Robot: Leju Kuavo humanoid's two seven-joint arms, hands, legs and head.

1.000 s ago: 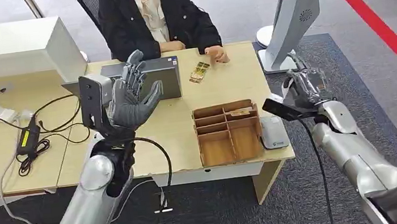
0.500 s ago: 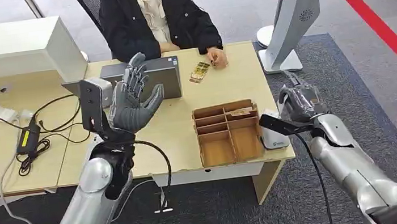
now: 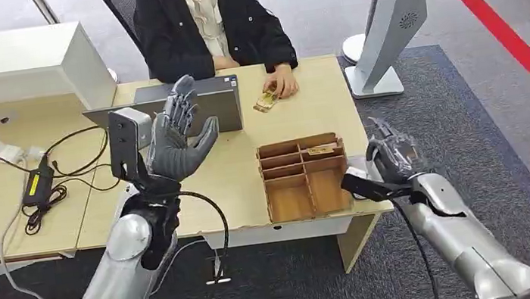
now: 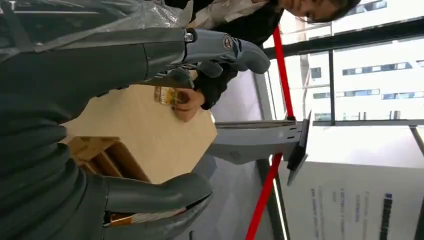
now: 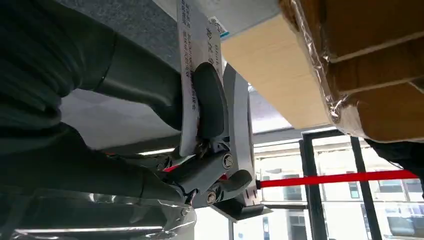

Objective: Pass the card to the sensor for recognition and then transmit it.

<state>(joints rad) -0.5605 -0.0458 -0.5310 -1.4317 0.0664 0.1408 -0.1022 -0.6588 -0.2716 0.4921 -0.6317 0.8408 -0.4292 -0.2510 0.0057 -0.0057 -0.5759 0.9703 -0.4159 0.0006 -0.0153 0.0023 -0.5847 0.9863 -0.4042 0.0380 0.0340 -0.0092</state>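
While my right hand (image 3: 393, 158) hangs at the desk's (image 3: 317, 105) near right corner, just beside the brown compartment tray (image 3: 305, 177), my right wrist view shows its fingers (image 5: 210, 107) pinching a white printed card (image 5: 192, 60) against the thumb; the sensor, possibly the grey pad under that hand, is too hidden to confirm. My left hand (image 3: 176, 134) is raised above the desk with fingers spread and palm empty, in front of the laptop (image 3: 210, 99). Across the desk, a seated person's hand (image 3: 282, 81) rests on a small gold-coloured card (image 3: 265, 101).
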